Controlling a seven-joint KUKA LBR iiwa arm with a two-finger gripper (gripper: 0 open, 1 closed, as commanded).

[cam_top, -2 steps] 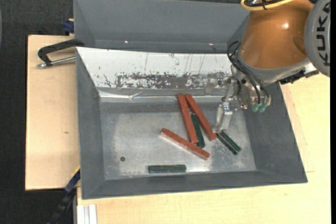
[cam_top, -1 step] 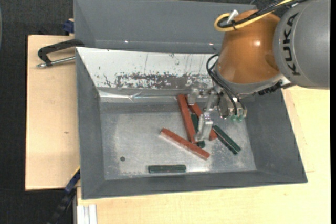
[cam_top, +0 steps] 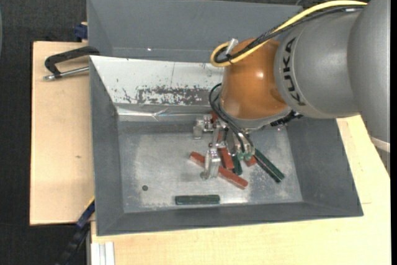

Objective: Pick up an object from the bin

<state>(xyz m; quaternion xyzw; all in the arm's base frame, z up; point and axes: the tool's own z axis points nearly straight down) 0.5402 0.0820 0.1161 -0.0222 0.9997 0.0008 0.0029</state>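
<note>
1. Camera view is looking down, and a little from one side, into a grey metal bin (cam_top: 105, 152) with sloping walls and a scuffed, shiny floor.
2. A thick grey robot arm (cam_top: 335, 65) is reaching into the bin from the right. Its wrist is wearing a rounded orange cover (cam_top: 251, 84), and a yellow cable (cam_top: 298, 17) is arching over the top of that cover.
3. The gripper (cam_top: 214, 166) is hanging beneath the orange cover and pointing down at the bin floor, slightly right of the middle.
4. It is sitting low, right at a small heap (cam_top: 232, 166) of short red and green sticks, the only cluster of things in the bin.
5. A red stick (cam_top: 198, 158) is lying flat just to the left of the gripper and running on behind the metal.
6. The same red stick (cam_top: 236, 180) is coming out just below and to the right of the gripper, slanting toward the front wall.
7. A dark green stick (cam_top: 270, 169) is lying on the right edge of the heap, slanting down to the right, and a brighter green piece (cam_top: 250, 159) is peeking out beside it.
8. Whether the gripper is open or closed cannot be told, because the wrist and the crowded sticks are hiding its tip. Whether it is gripping any stick cannot be told either.
9. A dark green bar (cam_top: 197, 200) is lying flat by itself, well apart from the heap, along the foot of the front wall.
10. A small dark speck (cam_top: 144, 188) is sitting on the floor toward the left.
</note>
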